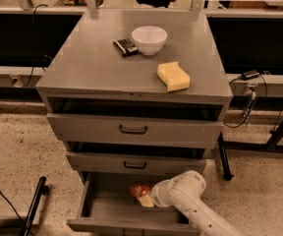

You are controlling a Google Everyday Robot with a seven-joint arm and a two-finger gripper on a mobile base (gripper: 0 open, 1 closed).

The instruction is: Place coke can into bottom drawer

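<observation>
The coke can (138,190), red-orange, sits inside the open bottom drawer (107,208), toward the back at its middle. My gripper (145,198) reaches into the drawer from the lower right on a white arm and is shut on the coke can, with a pale fingertip just below and right of the can. Whether the can rests on the drawer floor or hangs a little above it is not clear. The arm's white wrist covers the drawer's right half.
Two shallower drawers (133,129) with dark handles stand slightly open above. The cabinet top (92,68) holds a white bowl (149,39), a dark snack packet (126,46) and a yellow sponge (173,76). A black pole (33,205) and cables lie on the floor at left.
</observation>
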